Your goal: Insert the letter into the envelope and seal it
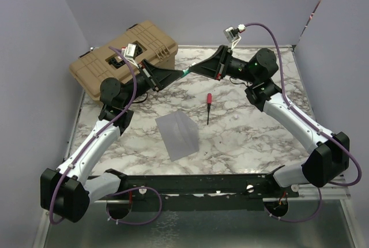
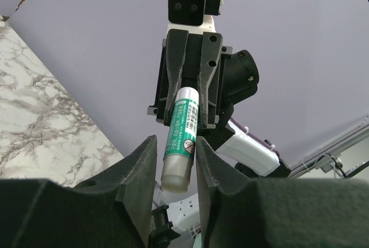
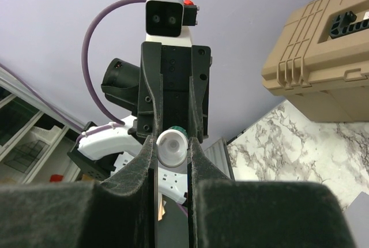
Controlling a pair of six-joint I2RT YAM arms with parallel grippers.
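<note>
Right pincer grips an end of one glue stick (image 2: 181, 127) in mid-air, left pincer still open around the other end; to uncap it, I'd pull straight along its axis, once both grips are firm; the envelope (image 1: 176, 135) lies flat on the table (image 1: 242, 138) below; no letter shows.

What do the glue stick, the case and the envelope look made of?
The glue stick looks like smooth plastic with a glossy printed green label; the case like matte tan moulded plastic, ribbed; the envelope is probably thin paper, pale grey with a crease.
</note>
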